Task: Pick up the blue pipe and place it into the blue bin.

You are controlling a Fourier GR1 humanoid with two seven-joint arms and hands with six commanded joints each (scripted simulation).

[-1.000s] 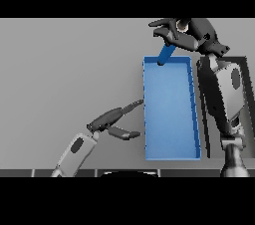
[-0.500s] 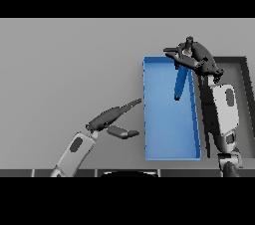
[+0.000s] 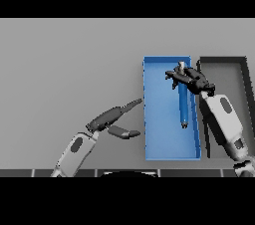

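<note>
Up near the far right corner of the blue bin (image 3: 162, 119), we see the right hand (image 3: 191, 80) with its fingers curled round the upper part of the blue pipe (image 3: 183, 104). Our view of the pipe's top is partly covered by those fingers. Its lower end points toward the bin's near edge; whether it touches the floor we cannot tell. Beside the bin sits a dark bin (image 3: 234, 77), partly hidden by the right arm. The left hand (image 3: 117, 119) hovers outstretched by the bin's left wall, holding nothing.
</note>
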